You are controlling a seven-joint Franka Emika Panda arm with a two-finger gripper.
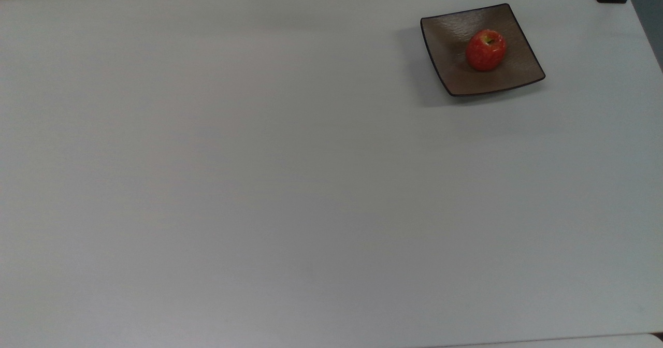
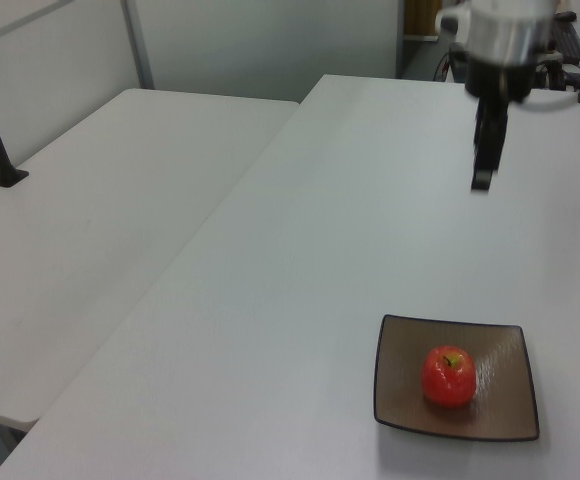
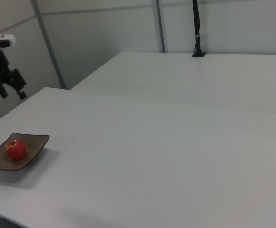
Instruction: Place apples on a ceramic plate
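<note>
1. Resting stem-up on the ceramic plate (image 1: 456, 76), the apple (image 1: 486, 51) is seen in the top view, near the white worktop's (image 1: 259, 182) far right corner.
2. In the left view, the pincer (image 2: 483, 180) is held well above the worktop, far beyond the plate (image 2: 500, 415) and apple (image 2: 448, 376).
3. In the right view, the pincer (image 3: 12, 92) is seen released, its two fingers parted and nothing gripped, high above the apple (image 3: 15, 149) on its plate (image 3: 33, 145).

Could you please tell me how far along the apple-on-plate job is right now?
Placing looks done: the apple sits upright near the middle of the ceramic plate, with nothing touching it. In hand: nothing; the gripper hangs open and empty, high above the table. Nothing appears left to do.
</note>
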